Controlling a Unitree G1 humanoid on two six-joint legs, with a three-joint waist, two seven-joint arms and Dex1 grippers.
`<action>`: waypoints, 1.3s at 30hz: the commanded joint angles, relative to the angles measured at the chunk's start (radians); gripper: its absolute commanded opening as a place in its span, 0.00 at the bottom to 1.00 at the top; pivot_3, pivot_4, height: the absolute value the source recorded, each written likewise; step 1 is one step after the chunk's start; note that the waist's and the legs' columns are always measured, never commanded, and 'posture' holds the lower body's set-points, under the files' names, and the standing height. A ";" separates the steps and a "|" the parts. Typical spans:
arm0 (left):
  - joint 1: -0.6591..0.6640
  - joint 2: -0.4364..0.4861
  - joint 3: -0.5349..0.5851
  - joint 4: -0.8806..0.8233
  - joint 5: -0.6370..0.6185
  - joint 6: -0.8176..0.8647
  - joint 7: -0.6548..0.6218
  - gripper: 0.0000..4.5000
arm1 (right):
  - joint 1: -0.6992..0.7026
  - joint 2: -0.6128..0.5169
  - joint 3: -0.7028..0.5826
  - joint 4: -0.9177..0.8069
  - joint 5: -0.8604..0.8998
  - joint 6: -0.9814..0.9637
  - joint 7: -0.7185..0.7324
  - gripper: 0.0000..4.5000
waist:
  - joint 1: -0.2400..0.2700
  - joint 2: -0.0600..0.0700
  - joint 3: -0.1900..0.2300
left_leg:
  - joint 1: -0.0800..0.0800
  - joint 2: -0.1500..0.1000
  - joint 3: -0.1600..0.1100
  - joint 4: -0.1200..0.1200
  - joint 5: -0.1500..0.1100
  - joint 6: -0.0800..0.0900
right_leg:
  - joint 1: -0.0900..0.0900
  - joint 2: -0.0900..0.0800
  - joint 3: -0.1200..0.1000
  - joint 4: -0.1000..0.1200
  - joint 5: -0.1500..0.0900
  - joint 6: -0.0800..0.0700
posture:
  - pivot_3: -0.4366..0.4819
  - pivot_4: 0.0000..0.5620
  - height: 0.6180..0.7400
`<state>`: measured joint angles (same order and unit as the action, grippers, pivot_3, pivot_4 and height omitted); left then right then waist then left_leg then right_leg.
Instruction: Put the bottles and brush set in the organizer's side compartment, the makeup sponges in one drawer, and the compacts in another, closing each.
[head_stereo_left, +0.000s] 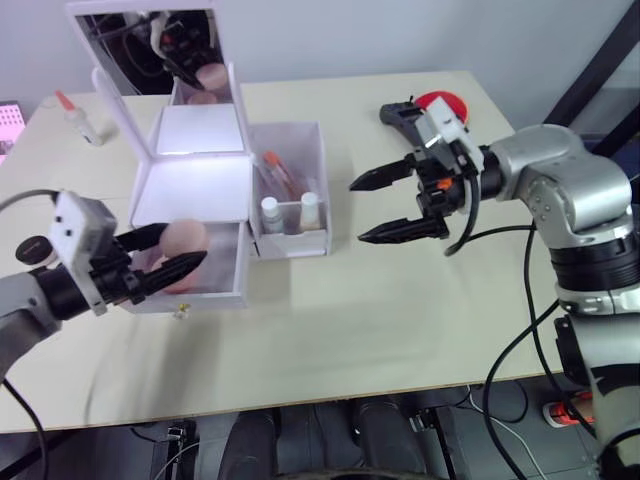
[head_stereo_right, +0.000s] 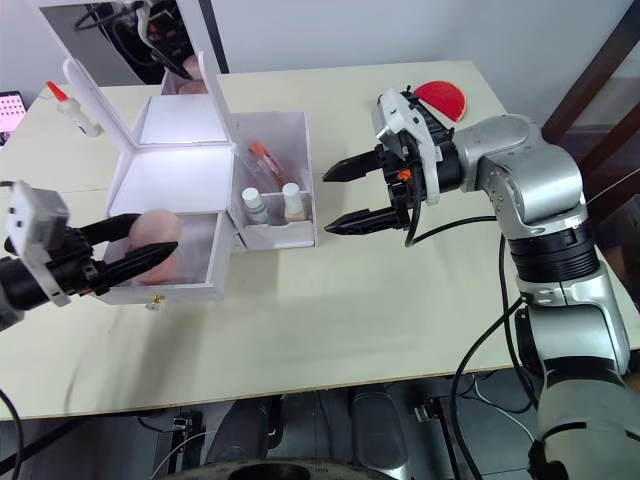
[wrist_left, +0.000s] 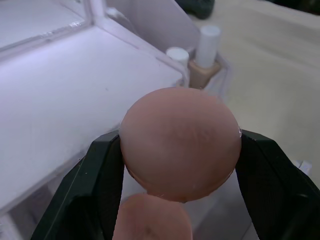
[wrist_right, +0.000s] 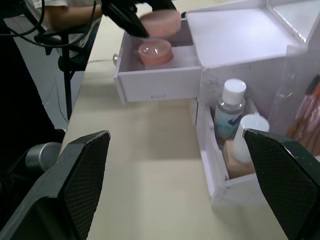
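You have a pale cream table (head_stereo_left: 400, 330) under everything, a plain grey wall (head_stereo_left: 400, 35) behind it, and cables (head_stereo_left: 520, 420) on the dark floor (head_stereo_right: 330, 440) below.

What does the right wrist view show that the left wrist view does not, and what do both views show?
Right wrist view alone: the open drawer's front, a sponge lying inside it, the blue-labelled bottle, the brush set, and the open right fingers.

Left wrist view alone: a close look at the left fingers pressing both sides of the held sponge.

Both: the held sponge, the beige bottle in the side compartment, and the organizer's white top.
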<state>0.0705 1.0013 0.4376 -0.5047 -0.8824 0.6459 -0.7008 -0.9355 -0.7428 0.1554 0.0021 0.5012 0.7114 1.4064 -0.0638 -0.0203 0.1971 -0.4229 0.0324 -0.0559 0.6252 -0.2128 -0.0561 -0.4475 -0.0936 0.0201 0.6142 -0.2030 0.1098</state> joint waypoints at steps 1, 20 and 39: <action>-0.048 0.009 -0.042 0.029 0.065 -0.022 -0.034 0.59 | 0.014 -0.028 -0.064 -0.068 0.035 0.016 -0.029 1.00 | 0.002 0.000 0.000 | 0.000 0.000 0.000 0.000 0.000 0.000 | 0.000 0.000 0.000 0.000 0.000 0.000 | 0.48 0.27 1.00; -0.107 -0.035 -0.101 0.027 0.160 -0.016 -0.115 0.59 | 0.049 -0.029 -0.076 -0.105 0.056 0.029 -0.083 1.00 | 0.012 0.000 0.000 | 0.003 0.000 0.000 0.004 0.000 0.000 | 0.004 0.000 0.000 0.000 0.002 -0.003 | 0.48 0.27 1.00; -0.163 -0.056 0.017 0.021 0.042 0.058 -0.135 0.99 | 0.046 -0.012 -0.062 -0.090 0.051 0.014 -0.082 1.00 | 0.018 0.000 0.000 | 0.003 0.000 0.000 0.005 0.000 0.000 | 0.005 0.000 0.000 0.001 0.002 -0.003 | 0.48 0.27 1.00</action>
<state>-0.0852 0.9377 0.3991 -0.4541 -0.8087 0.6952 -0.8408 -0.8723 -0.7553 0.1109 -0.0749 0.5359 0.7373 1.3180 -0.0454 -0.0206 0.1970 -0.4194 0.0325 -0.0563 0.6302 -0.2127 -0.0560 -0.4429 -0.0936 0.0203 0.6148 -0.2006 0.1068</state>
